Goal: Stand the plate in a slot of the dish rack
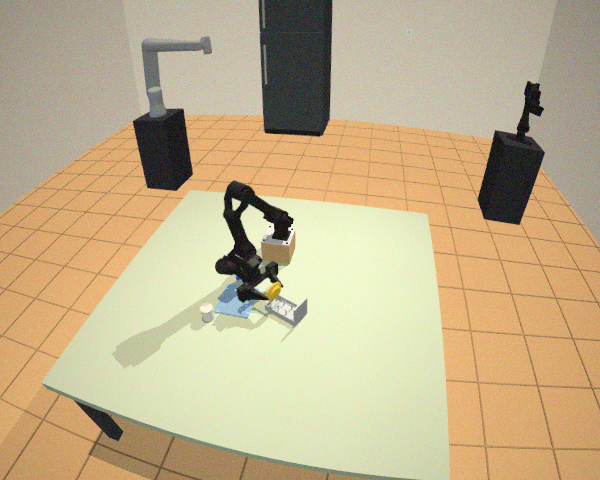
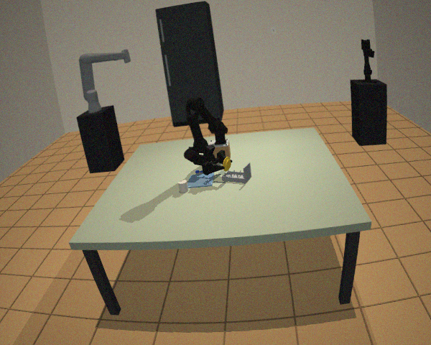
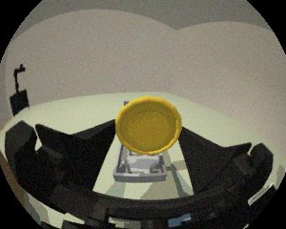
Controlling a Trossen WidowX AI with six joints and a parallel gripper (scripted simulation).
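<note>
The yellow plate (image 1: 273, 290) (image 2: 227, 163) (image 3: 149, 125) is held by its opposite edges between the two fingers of my gripper (image 1: 275, 292) (image 2: 227, 164) (image 3: 148, 126), which is shut on it. The plate is tilted up near vertical, its round face turned to the wrist camera. It hangs in the air just above the near end of the grey dish rack (image 1: 301, 311) (image 2: 247, 173) (image 3: 140, 178). The rack stands on the table, with its tall end wall at the far end from my gripper. The plate hides part of the rack in the wrist view.
A light blue flat square (image 1: 227, 305) (image 2: 200, 181) lies below the gripper, beside the rack. A white cup (image 1: 206, 312) (image 2: 182, 186) stands beside the square. A small dark blue thing (image 1: 237, 277) (image 2: 197, 172) lies behind it. A tan box (image 1: 276, 253) is at my arm's base.
</note>
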